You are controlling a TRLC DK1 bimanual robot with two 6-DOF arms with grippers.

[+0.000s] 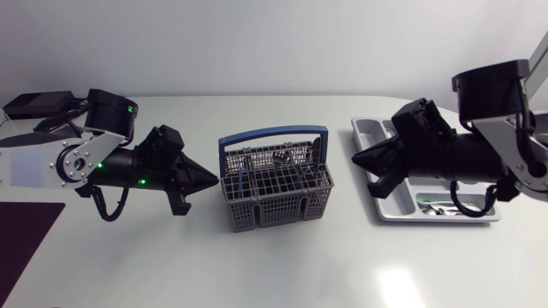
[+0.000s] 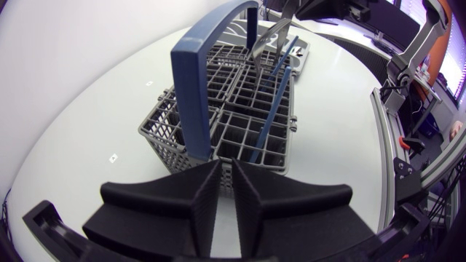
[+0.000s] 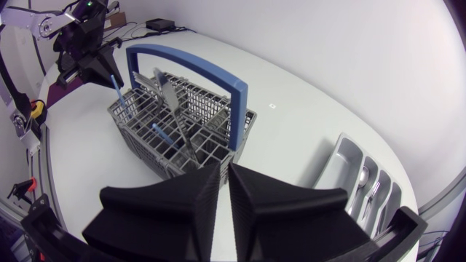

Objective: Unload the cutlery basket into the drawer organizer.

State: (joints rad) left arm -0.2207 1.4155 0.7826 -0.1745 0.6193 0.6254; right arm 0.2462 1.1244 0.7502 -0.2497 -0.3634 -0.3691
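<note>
The grey cutlery basket (image 1: 274, 205) with its blue handle (image 1: 274, 137) stands mid-table. It holds metal pieces (image 1: 282, 158) and blue-handled utensils (image 2: 273, 109). My left gripper (image 1: 210, 178) hovers just left of the basket, shut and empty; in the left wrist view the gripper (image 2: 226, 189) points at the basket (image 2: 233, 116). My right gripper (image 1: 360, 160) is shut and empty too, above the left end of the grey drawer organizer (image 1: 368, 128), whose near compartment holds some cutlery (image 1: 438, 205). Ahead of the right gripper (image 3: 224, 189) are the basket (image 3: 182, 124) and a flat metal utensil (image 3: 166, 91).
The organizer (image 3: 357, 171) lies beside the right gripper, with cutlery (image 3: 371, 189) in it. A black box (image 1: 38, 104) sits at the back left. A dark mat (image 1: 26, 239) covers the table's front left corner.
</note>
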